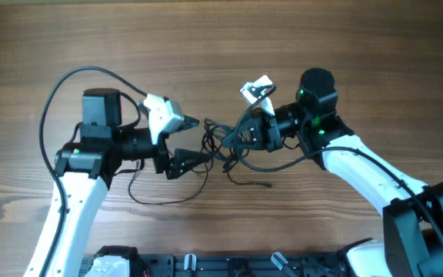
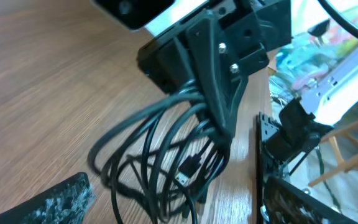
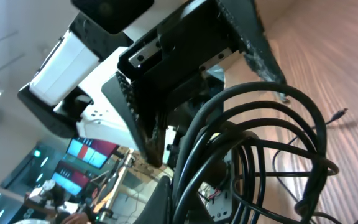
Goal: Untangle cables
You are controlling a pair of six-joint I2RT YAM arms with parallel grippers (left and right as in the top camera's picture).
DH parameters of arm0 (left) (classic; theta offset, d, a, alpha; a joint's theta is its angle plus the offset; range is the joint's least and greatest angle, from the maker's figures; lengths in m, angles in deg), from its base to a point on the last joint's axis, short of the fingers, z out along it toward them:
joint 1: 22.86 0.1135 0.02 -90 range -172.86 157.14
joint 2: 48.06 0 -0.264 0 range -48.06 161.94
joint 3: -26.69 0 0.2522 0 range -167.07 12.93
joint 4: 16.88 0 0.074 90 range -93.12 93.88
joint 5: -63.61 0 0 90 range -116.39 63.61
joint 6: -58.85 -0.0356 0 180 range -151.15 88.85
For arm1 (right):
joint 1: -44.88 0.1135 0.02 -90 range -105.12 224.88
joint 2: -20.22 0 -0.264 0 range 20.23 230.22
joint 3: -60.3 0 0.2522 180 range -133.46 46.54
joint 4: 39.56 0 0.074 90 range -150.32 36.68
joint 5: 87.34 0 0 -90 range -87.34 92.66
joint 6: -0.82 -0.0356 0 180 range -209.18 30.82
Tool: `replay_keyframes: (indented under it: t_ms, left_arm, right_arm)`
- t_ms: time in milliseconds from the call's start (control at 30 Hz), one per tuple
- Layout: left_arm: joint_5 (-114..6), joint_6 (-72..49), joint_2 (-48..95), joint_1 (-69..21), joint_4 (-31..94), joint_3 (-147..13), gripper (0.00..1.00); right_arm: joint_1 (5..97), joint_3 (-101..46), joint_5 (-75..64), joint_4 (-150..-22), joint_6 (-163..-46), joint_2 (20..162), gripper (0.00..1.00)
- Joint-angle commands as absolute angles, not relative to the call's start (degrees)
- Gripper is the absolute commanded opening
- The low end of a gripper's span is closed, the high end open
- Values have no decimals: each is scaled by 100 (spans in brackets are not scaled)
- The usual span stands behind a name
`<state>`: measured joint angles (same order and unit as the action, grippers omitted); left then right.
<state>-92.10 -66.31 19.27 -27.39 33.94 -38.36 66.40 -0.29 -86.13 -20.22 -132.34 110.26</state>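
Overhead, the cables [image 1: 220, 146] make one small dark knot near the middle of the table [image 1: 360, 46]. I cannot count the cords inside the knot. Two loose strands come out of it. One lies in a wide loop on the wood below and left of the knot. The other ends in a short tail below and right of it. Two tiny plugs show: one plug [image 2: 188, 168] sits among the loops in the left wrist view, and another plug end [image 3: 339, 114] lies flat on the wood in the right wrist view. There are two arms and two grippers. The right gripper [image 1: 238, 138] is just right of the knot and pinches the cords tight; the left wrist view shows the loops spilling out from between its closed fingers. The left gripper [image 1: 198, 140] is just left of the knot with its fingers spread wide apart, and I cannot tell if it touches any cord. Bare wood lies all around above the knot and far to both sides. Well below the knot, a black frame [image 1: 206, 265] runs along the picture's bottom edge. A thick arm cable [image 1: 68, 77] curves far to the left of the knot. In the left wrist view two speckled fingers show, cut off at the bottom corners. In the right wrist view the cords are so close that they hide much of what is behind.
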Motion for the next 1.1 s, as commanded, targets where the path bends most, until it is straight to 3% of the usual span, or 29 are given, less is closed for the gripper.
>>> replay_keyframes:
  t_ms: [0, 167, 267, 300, 333, 367, 400, 433, 533, 600, 633, 667, 700, 867, 933, 967, 1000, 1067]
  left_arm:
    - [-9320, -6850, 1952, -2822, 3123, -3873, 91]
    - [-9326, -6847, 1958, -2846, 2749, -3873, 93]
    - [-9322, -6847, 2113, -3109, 2758, -3873, 78]
    - [-9322, -6847, 2164, -3168, 2758, -3873, 70]
    - [-9317, -6847, 2264, -3242, 2758, -3873, 55]
    - [-9265, -6845, 2371, -3248, 2754, -3873, 14]
    - [-8972, -6841, 2419, -3229, 2758, -3873, 4]
    - [-8594, -6780, 2432, -3170, 2797, -3873, 4]
    - [-8203, -5700, 2386, -2689, 2787, -3873, 4]
    - [-8198, -4996, 2384, -2269, 2723, -3873, 4]
    - [-8200, -4651, 2384, -2064, 2682, -3873, 4]
    - [-8200, -4080, 2384, -1852, 2612, -3873, 4]
    - [-8200, -3573, 2384, -1655, 2542, -3873, 4]
    - [-7315, -1556, 2384, -1600, 2312, -3873, 4]
    - [-7232, -1132, 2384, -1598, 2179, -3873, 4]
    - [-7237, -1040, 2384, -1600, 2122, -3873, 4]
    - [-7237, -841, 2384, -1598, 2102, -3873, 4]
    - [-7368, -795, 2384, -1616, 2111, -3873, 4]
  right_arm:
    - [6826, -64, -9033, -1991, -13004, 11000, 4]
    - [6946, -64, -9033, -1989, -12967, 11000, 4]
    - [6979, -64, -9033, -1943, -12965, 11000, 4]
    - [6979, -64, -9033, -1943, -12967, 11000, 4]
    - [6979, -64, -9033, -1945, -12967, 11000, 4]
    - [6979, -64, -9033, -1934, -12965, 11000, 4]
    - [6965, -64, -9018, -1901, -12961, 11000, 4]
    - [6935, -64, -8961, -1875, -12906, 11000, 5]
    - [6891, -64, -8331, -1888, -12508, 11000, 19]
    - [6891, -64, -7057, -2070, -12513, 11000, 47]
    - [6891, -64, -6146, -2325, -12515, 11000, 68]
    - [6891, -64, -5468, -2605, -12521, 11000, 75]
    - [6893, -64, -4815, -2948, -12539, 11000, 99]
    - [7193, -64, -4583, -3195, -12954, 11000, 100]
    - [7612, -64, -3580, -3484, -13339, 11000, 99]
    - [7741, -64, -3145, -3650, -13487, 11000, 95]
    - [7956, -64, -2336, -3960, -13774, 11002, 80]
    - [8141, -64, -1536, -4046, -13752, 11002, 76]
